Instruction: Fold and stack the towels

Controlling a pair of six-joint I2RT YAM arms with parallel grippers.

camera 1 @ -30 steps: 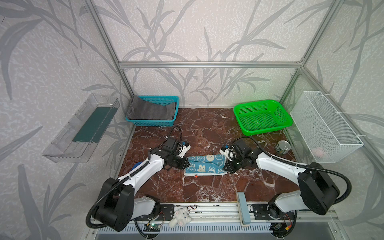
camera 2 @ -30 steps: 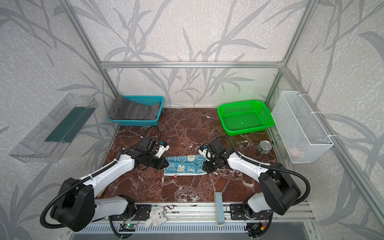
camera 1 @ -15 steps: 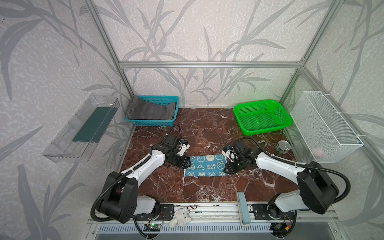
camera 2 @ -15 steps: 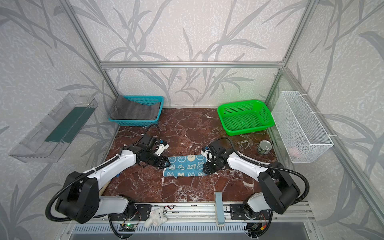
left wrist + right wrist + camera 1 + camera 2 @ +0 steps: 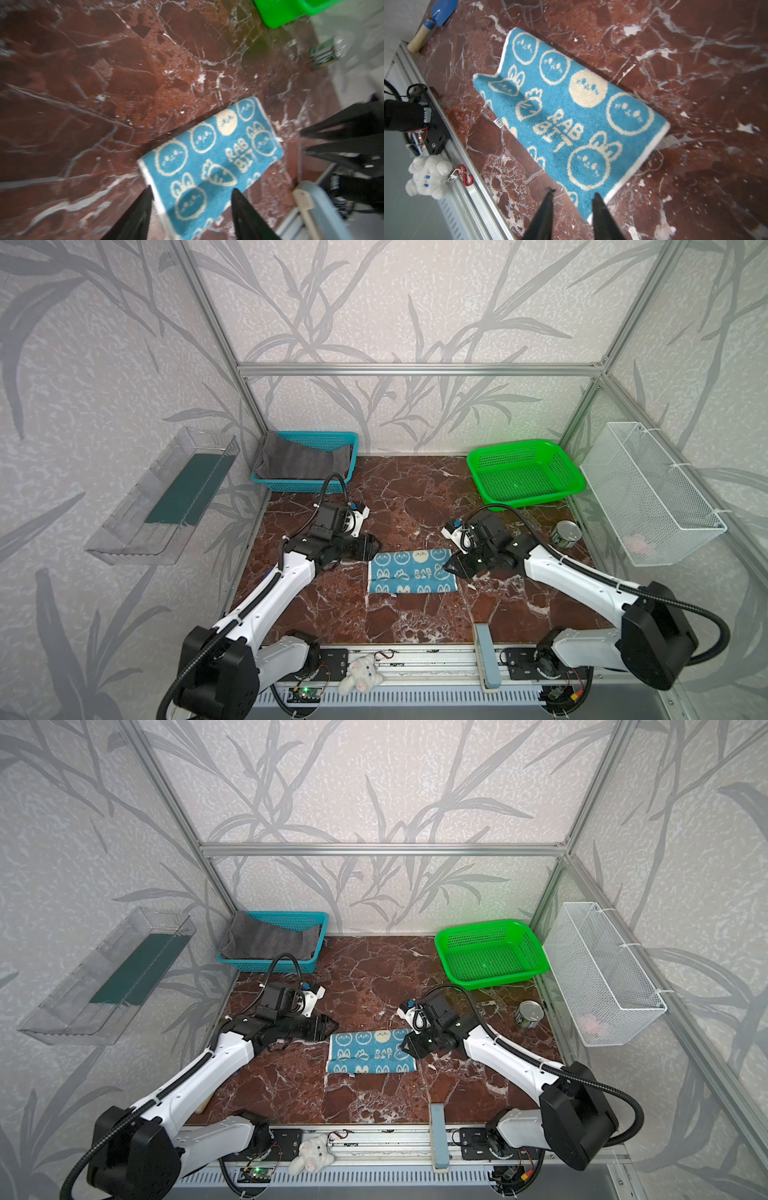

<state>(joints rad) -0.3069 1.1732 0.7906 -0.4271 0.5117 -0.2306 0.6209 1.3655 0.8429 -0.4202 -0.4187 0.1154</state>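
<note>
1. Teal bunny towel [image 5: 411, 572] lies folded flat on the marble table [image 5: 415, 497], between my two arms and in no container.
2. Containers, nearest first:
   - The wire basket [image 5: 648, 497] on the wall to my right holds a pale pink thing [image 5: 636, 543] I cannot identify.
   - The clear tray [image 5: 124, 539] on the wall to my left holds a dark green strip [image 5: 187, 489].
   - At the back, the teal basket [image 5: 305, 485] holds a rumpled grey towel [image 5: 299, 456].
   - The green basket [image 5: 519, 477] stands in the far right corner.
3. Against a second ago, the teal bunny towel is in the same spot. My left gripper [image 5: 374, 547] has shifted from the middle of its left edge to its far left corner.
4. My right gripper [image 5: 448, 568] sits at the towel's right edge, jaws narrowly parted and holding nothing. In the right wrist view the towel's edge shows just past the fingertips [image 5: 550, 192]. My left gripper's jaws stand wider, released, and in the left wrist view the towel's end shows between them.
</note>
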